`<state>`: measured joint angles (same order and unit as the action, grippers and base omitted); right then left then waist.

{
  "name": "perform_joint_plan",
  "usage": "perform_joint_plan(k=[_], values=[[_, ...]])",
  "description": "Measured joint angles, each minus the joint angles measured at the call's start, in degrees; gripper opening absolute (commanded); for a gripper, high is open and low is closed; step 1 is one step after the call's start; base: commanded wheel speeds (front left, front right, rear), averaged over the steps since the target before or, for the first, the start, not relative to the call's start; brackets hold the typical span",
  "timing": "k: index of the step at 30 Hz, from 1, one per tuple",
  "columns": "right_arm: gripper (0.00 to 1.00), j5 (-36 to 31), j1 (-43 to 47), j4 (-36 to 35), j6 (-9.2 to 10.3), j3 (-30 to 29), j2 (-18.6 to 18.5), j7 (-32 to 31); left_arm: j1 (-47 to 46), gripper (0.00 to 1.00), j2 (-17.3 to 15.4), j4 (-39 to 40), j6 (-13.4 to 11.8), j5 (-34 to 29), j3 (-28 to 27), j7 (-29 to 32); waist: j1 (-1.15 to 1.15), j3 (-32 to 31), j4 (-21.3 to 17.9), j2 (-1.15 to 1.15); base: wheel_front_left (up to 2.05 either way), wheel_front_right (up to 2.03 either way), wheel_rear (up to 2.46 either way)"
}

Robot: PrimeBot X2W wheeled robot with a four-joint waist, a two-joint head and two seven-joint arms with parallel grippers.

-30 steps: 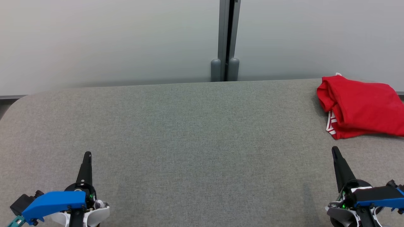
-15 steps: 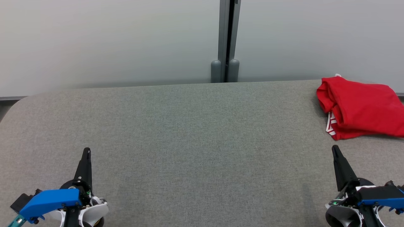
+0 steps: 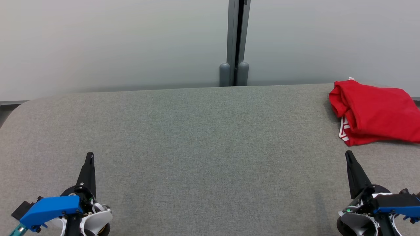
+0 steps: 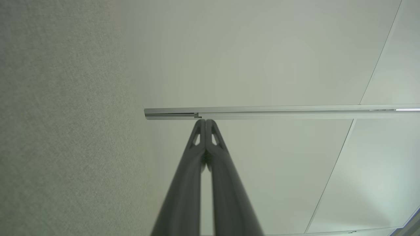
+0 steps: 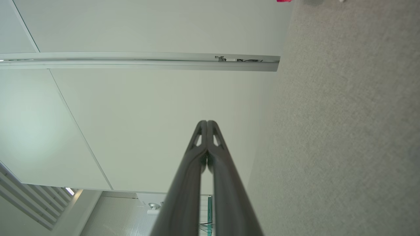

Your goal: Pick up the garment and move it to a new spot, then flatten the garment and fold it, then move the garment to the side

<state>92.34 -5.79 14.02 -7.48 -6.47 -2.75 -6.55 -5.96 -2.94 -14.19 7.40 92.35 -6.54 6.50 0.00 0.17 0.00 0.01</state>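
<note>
The garment (image 3: 374, 111) is red with white-striped trim, folded into a bundle at the far right of the grey fabric table (image 3: 203, 141), partly cut off by the head view's right edge. A sliver of its red cloth (image 5: 284, 1) peeks in at the top of the right wrist view. My left gripper (image 3: 89, 155) hovers at the lower left, shut and empty, its tips pressed together (image 4: 205, 121). At the lower right my right gripper (image 3: 348, 153) is also shut with nothing in it (image 5: 207, 122), a little nearer to me than the garment and apart from it.
A pale partition wall (image 3: 115, 42) with a grey vertical post (image 3: 237, 42) rises just behind the table's far edge. The table's far left corner (image 3: 19, 106) is rounded.
Both grippers have turned slightly in place. The garment has not moved.
</note>
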Motion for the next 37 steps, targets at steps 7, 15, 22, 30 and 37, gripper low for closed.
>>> perform_joint_plan(k=[7, 15, 22, 30, 37], values=[[0.0, 0.0, 0.0, 0.0, 0.0, 0.0, 0.0, 0.0, 0.0, 0.0, 0.0, 0.0, 0.0, 0.0, 0.0, 0.0, 0.0, 0.0, 0.0, 0.0, 0.0, 0.0, 0.0], [0.0, 0.0, 0.0, 0.0, 0.0, 0.0, 0.0, 0.0, 0.0, 0.0, 0.0, 0.0, 0.0, 0.0, 0.0, 0.0, 0.0, 0.0, 0.0, 0.0, 0.0, 0.0, 0.0], [0.0, 0.0, 0.0, 0.0, 0.0, 0.0, 0.0, 0.0, 0.0, 0.0, 0.0, 0.0, 0.0, 0.0, 0.0, 0.0, 0.0, 0.0, 0.0, 0.0, 0.0, 0.0, 0.0], [0.0, 0.0, 0.0, 0.0, 0.0, 0.0, 0.0, 0.0, 0.0, 0.0, 0.0, 0.0, 0.0, 0.0, 0.0, 0.0, 0.0, 0.0, 0.0, 0.0, 0.0, 0.0, 0.0], [0.0, 0.0, 0.0, 0.0, 0.0, 0.0, 0.0, 0.0, 0.0, 0.0, 0.0, 0.0, 0.0, 0.0, 0.0, 0.0, 0.0, 0.0, 0.0, 0.0, 0.0, 0.0, 0.0]])
